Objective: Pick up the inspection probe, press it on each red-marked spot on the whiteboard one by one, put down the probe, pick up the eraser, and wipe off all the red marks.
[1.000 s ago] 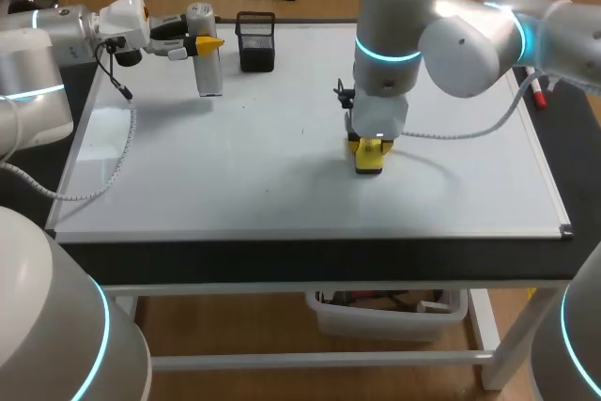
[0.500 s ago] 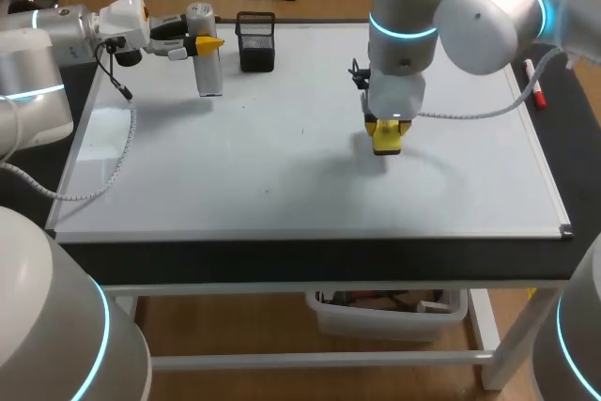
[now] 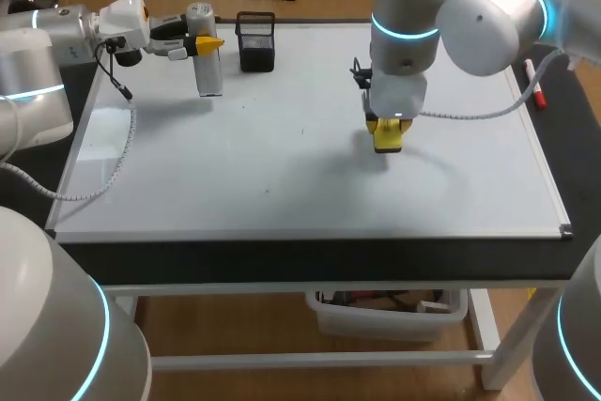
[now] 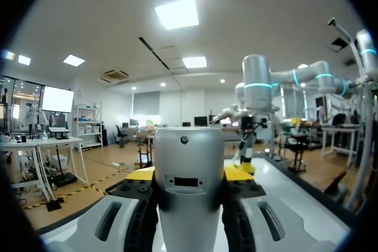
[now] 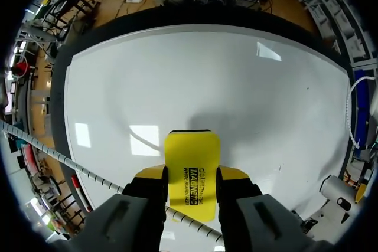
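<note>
The inspection probe (image 3: 207, 58), a grey-white cylinder, is held upright above the whiteboard's (image 3: 235, 157) back left. My left gripper (image 3: 202, 44) comes in sideways and is shut on its upper part. In the left wrist view the probe (image 4: 189, 187) fills the gap between the yellow tips of the left gripper (image 4: 189, 173). My right gripper (image 3: 387, 131) points down over the board's middle right, shut on the yellow eraser (image 3: 387, 138). In the right wrist view the eraser (image 5: 192, 166) sticks out past the right gripper (image 5: 192, 176), a little above the whiteboard (image 5: 207, 69). I see no red marks on the board.
A black mesh pen holder (image 3: 256, 41) stands at the board's back edge, just right of the probe. A red marker (image 3: 536, 87) lies off the board's right edge. The right arm's cable (image 3: 470, 124) hangs over the board's right part.
My right arm has moved back and to the right with the eraser, mostly in the first half second. The left arm and probe have not moved.
</note>
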